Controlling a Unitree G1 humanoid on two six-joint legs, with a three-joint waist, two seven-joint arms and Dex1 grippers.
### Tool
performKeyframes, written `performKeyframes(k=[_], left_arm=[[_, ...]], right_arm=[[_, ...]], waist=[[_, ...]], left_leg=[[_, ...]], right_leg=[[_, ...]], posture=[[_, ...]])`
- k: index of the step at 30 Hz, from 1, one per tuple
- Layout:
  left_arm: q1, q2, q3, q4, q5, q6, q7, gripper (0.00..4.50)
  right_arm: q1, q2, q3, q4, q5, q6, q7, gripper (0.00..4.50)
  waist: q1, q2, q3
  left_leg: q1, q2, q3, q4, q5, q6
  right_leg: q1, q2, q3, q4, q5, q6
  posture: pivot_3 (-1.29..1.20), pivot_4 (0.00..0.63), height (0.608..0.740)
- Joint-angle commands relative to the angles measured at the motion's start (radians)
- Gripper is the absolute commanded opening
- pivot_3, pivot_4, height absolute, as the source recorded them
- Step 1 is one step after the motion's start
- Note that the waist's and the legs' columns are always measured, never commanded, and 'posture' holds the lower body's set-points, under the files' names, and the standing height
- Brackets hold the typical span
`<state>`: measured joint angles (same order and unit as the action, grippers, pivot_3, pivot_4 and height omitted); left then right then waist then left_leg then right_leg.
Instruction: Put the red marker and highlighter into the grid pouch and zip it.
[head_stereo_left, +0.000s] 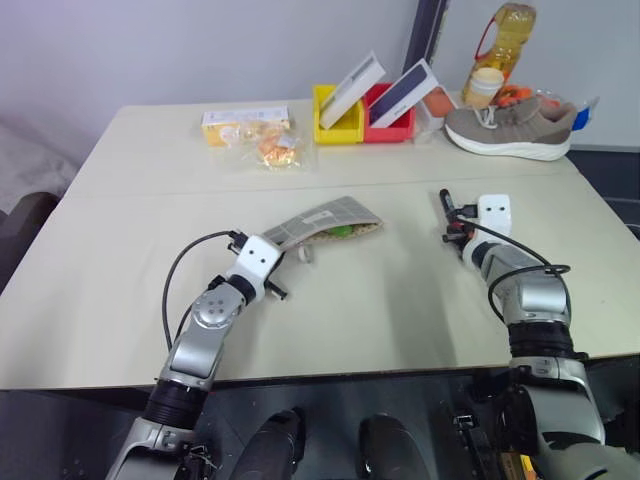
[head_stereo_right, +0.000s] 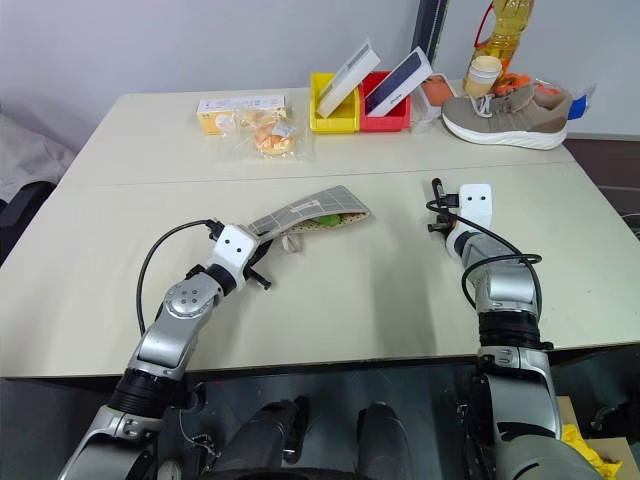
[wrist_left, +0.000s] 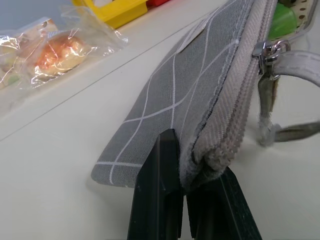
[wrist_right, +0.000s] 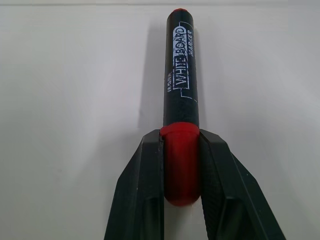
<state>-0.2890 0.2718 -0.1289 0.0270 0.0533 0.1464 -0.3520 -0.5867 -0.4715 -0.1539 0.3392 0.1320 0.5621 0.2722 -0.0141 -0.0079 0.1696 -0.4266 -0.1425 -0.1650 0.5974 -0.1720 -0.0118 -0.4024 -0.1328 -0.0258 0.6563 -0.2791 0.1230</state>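
Observation:
The grid pouch lies in the middle of the table, its mouth gaping at the right end. Just inside that mouth sits the green highlighter. My left gripper is shut on the pouch's near left corner, beside the zipper pull. To the right, the red marker, a black barrel with a red cap, lies on the bare tabletop pointing away from me. My right gripper is shut on its red cap, one finger pressed against each side.
At the table's back stand a yellow bin and a red bin holding flat boxes. A grey sneaker and an oil bottle are at the back right. Snack packets lie at the back left.

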Motion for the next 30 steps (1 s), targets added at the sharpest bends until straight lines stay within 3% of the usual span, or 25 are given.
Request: performKeyframes(k=[1, 5, 9, 17, 30], left_arm=[[-0.007, 0.002, 0.034, -0.025, -0.018, 0.002, 0.006, 0.0], [-0.008, 0.006, 0.035, -0.025, -0.024, 0.001, -0.001, 0.0], [-0.011, 0.009, 0.035, -0.023, -0.027, 0.0, -0.007, 0.0], [-0.018, 0.006, 0.035, -0.031, -0.027, 0.002, -0.016, 0.0], [-0.004, 0.008, 0.03, -0.052, -0.028, 0.0, -0.028, 0.0]], right_arm=[[0.016, -0.091, 0.085, -0.186, -0.025, -0.081, 0.156, 0.36], [0.111, -0.214, 0.175, -0.45, 0.055, -0.15, 0.45, 0.36], [0.169, -0.267, 0.204, -0.628, 0.142, -0.07, 0.574, 0.36], [0.153, -0.27, 0.311, -0.641, 0.06, -0.03, 0.58, 0.36], [0.126, -0.229, 0.33, -0.559, -0.005, -0.061, 0.549, 0.36]], waist=[[-0.001, 0.0, 0.0], [0.0, 0.0, 0.0], [0.001, 0.0, 0.0], [0.005, -0.001, 0.0], [0.005, -0.001, 0.0]], left_leg=[[0.0, 0.0, 0.0, 0.0, 0.0, 0.0], [0.0, 0.0, 0.0, 0.0, 0.0, 0.0], [0.0, 0.0, 0.0, 0.0, 0.0, 0.0], [0.0, 0.0, 0.0, 0.002, 0.0, 0.0], [0.0, 0.0, 0.0, 0.002, 0.0, 0.0]], right_leg=[[0.0, 0.0, 0.0, 0.0, 0.0, 0.0], [0.0, 0.0, 0.0, 0.0, 0.0, 0.0], [0.001, 0.0, 0.0, 0.0, 0.0, 0.001], [0.001, 0.0, 0.0, -0.001, 0.0, 0.001], [0.001, 0.0, 0.0, -0.001, 0.0, 0.001]], posture=[[0.0, 0.15, 0.74], [0.0, 0.15, 0.74], [0.0, 0.15, 0.74], [0.0, 0.15, 0.74], [0.0, 0.15, 0.74]])
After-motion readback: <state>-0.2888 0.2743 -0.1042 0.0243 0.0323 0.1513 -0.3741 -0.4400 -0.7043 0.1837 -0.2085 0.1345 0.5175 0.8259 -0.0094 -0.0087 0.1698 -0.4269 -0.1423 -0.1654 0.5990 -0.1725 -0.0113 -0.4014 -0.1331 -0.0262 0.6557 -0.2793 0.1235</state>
